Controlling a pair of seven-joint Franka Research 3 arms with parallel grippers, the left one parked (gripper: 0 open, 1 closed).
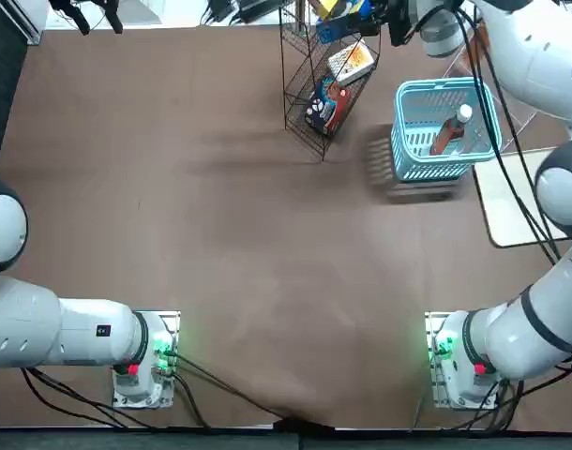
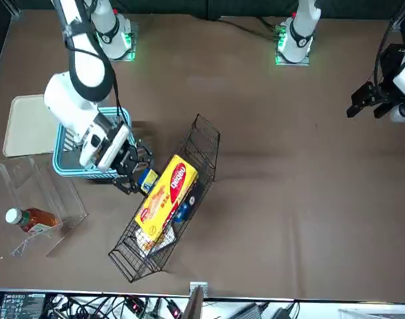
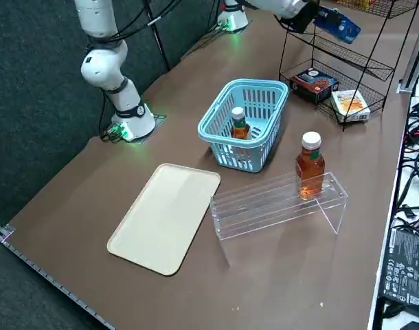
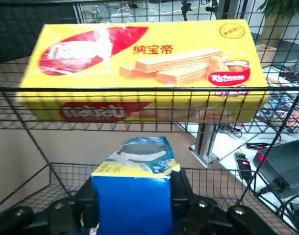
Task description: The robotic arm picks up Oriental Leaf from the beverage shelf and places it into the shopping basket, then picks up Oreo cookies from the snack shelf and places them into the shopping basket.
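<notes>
You have the snack shelf (image 2: 212, 143) by the far edge of the table (image 1: 202, 281), with the right gripper (image 4: 134, 188) at it, holding the Oreo cookies (image 4: 135, 203). To the right of that shelf sits the shopping basket (image 1: 419, 175), with one bottle (image 1: 444, 136) in it. You have the beverage shelf (image 3: 264, 212) toward the far right corner, with another bottle (image 3: 310, 165) on it, and the tray (image 3: 161, 223) just beside the basket, nearer the right edge.

On my feeds the basket (image 3: 230, 141) looks like matt plastic, the stepped stand (image 3: 264, 213) glossy see-through plastic. The rack (image 3: 364, 65) reads as thin metal wire. I see a smooth, shiny wafer pack (image 4: 149, 63), a smooth matt tray (image 3: 161, 220), and a smooth tabletop (image 1: 202, 234) with a dull sheen.
</notes>
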